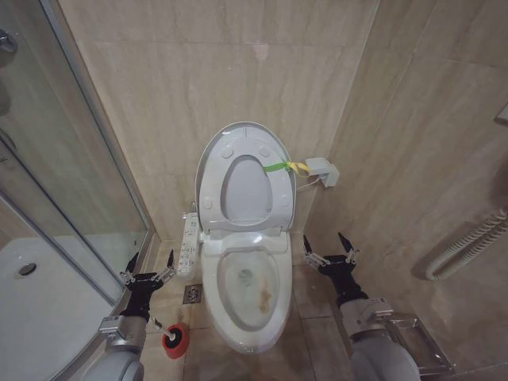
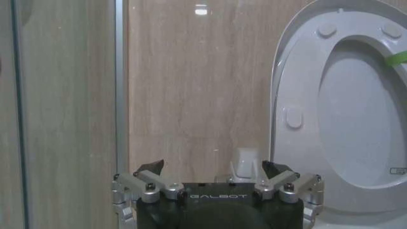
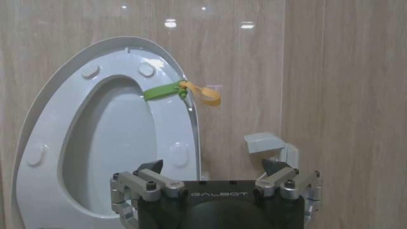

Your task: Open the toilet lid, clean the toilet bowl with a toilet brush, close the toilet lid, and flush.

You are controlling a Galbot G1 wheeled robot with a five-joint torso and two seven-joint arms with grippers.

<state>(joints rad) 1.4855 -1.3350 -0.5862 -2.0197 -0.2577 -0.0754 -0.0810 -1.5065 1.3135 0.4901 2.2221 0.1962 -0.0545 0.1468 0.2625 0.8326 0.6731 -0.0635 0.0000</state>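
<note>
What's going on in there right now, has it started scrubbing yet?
No scrubbing yet. The large glossy white plastic toilet lid stands upright against the wall, its green-yellow strap to one side, so the white ceramic toilet bowl with brownish stains is exposed. The left claw and right claw hover open and empty on either side of the bowl. The toilet brush, in its round red holder, sits on the floor beside the left arm, untouched.
</note>
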